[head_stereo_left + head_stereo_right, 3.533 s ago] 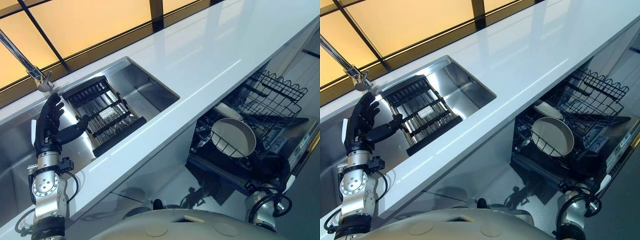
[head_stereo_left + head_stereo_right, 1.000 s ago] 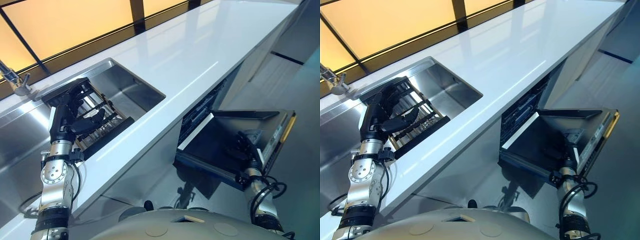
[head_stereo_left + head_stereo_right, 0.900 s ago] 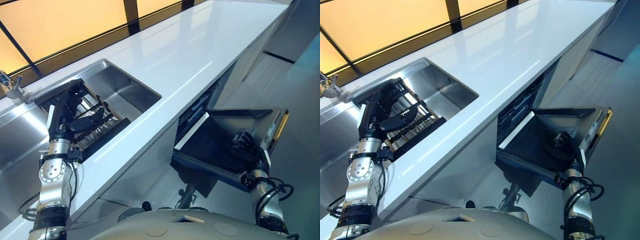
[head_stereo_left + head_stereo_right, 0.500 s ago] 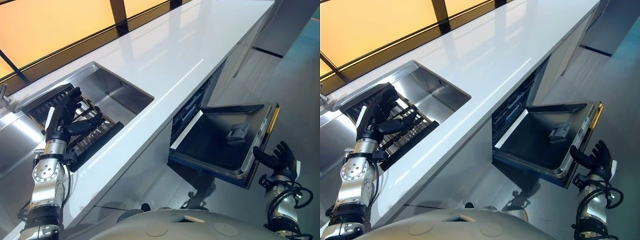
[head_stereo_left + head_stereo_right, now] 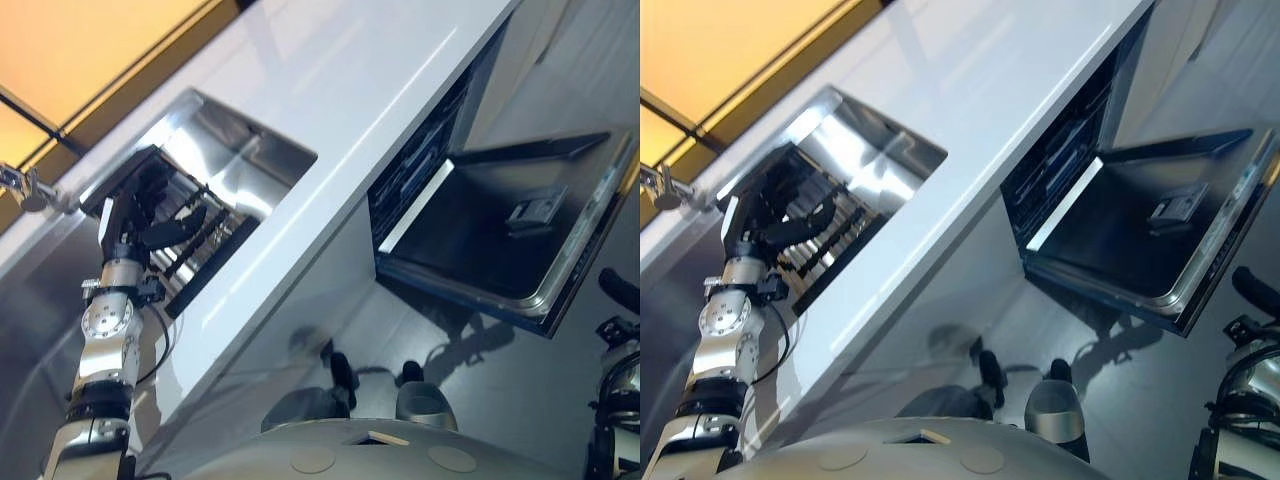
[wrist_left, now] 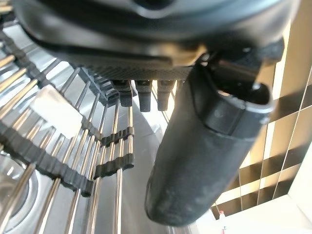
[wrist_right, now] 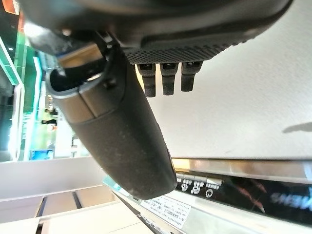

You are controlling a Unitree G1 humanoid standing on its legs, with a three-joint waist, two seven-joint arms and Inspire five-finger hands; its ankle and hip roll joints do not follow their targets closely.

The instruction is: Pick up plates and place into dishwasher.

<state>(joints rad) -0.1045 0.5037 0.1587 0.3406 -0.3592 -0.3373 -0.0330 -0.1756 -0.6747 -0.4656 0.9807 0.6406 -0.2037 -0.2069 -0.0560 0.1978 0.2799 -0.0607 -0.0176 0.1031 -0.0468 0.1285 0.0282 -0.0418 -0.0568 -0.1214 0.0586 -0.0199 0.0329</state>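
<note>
Dishwasher door down (left hand over sink rack)

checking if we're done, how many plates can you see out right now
0. None lie on the countertop, in the sink, on its drying rack or on the open dishwasher door; some may sit hidden inside the dishwasher.

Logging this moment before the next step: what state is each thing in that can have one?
Dark dishwasher door: open, hanging partly lowered.
Dishwasher rack: pushed inside the machine.
Black roll-up drying rack: unrolled across the steel sink.
Left hand: open, over the rack.
Right hand: open, holding nothing.
</note>
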